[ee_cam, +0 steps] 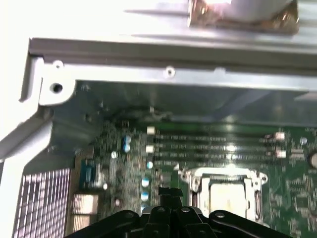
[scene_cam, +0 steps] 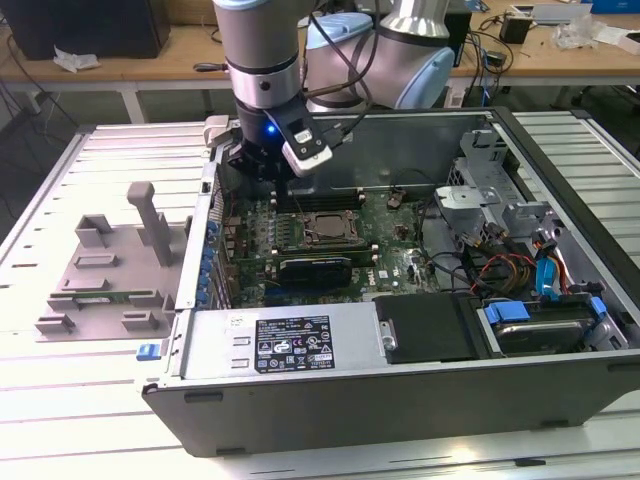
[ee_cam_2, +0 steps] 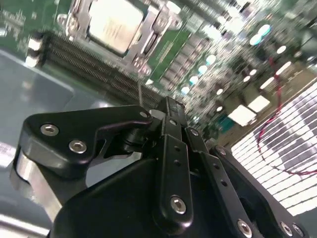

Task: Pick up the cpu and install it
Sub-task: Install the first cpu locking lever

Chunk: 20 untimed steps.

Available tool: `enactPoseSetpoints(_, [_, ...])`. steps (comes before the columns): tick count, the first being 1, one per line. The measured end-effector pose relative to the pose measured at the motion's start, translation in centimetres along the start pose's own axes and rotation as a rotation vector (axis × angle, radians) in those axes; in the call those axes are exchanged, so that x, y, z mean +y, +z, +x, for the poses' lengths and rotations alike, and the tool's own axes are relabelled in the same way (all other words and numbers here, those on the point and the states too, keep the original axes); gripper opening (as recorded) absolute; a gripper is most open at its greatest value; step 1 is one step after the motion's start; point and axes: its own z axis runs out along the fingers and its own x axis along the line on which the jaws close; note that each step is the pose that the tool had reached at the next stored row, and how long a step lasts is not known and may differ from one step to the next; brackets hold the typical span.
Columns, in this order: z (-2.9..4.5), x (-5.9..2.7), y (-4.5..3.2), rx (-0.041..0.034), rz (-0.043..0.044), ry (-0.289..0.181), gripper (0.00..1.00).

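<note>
Nearest in the exterior view stood the long grey front wall of the open computer case (scene_cam: 400,400), which lay on a slatted table (scene_cam: 60,400). Just behind that wall sat the power supply (scene_cam: 290,343) with its black label. Beside it, toward the exterior view's right, was a drive bay with blue clips (scene_cam: 540,325). On the table at the exterior view's left, just beside the case, lay a grey tray (scene_cam: 105,270) with upright posts.

Further in, a black card (scene_cam: 315,268) stood on the green board (scene_cam: 395,240). Just behind the card was the socket (scene_cam: 336,227). The cpu (scene_cam: 325,232) lay flat inside the socket's metal frame, and its pale silver top faced up in both wrist views.

Beyond the socket ran the memory slots (scene_cam: 330,195). The gripper (ee_cam_2: 168,106) hung over the board's far corner, at the exterior view's left. It was near the case's back wall, to one side of the socket and apart from the cpu. Its fingers (ee_cam: 168,192) were pressed together with nothing between them. The arm (scene_cam: 262,60) rose from it toward the wooden benches (scene_cam: 150,62) at the back.
</note>
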Motion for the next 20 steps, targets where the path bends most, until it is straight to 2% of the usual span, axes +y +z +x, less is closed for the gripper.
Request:
enactPoseSetpoints(1, [0.0, -0.01, 0.0, -0.0002, -0.004, 0.0, 0.11])
enactPoseSetpoints(4, [0.09, -0.02, 0.03, -0.0002, -0.0043, 0.0, 0.11])
enactPoseSetpoints(7, [0.67, -0.03, 0.21, -0.0007, -0.005, 0.0, 0.11])
enactPoseSetpoints(8, [0.78, -0.04, 0.24, -0.0007, -0.0086, 0.0, 0.11])
enactPoseSetpoints(11, [0.86, -0.05, 0.3, -0.0027, -0.0444, 0.001, 0.11])
enactPoseSetpoints(12, [0.87, -0.06, 0.31, -0.0033, -0.0592, 0.002, 0.11])
enactPoseSetpoints(16, [0.87, -0.08, 0.42, -0.0058, -0.1088, 0.004, 0.11])
enactPoseSetpoints(17, [0.86, -0.09, 0.48, -0.0062, -0.1122, 0.005, 0.11])
enactPoseSetpoints(20, [0.39, -0.16, 0.68, -0.0069, -0.1121, 0.008, 0.11])
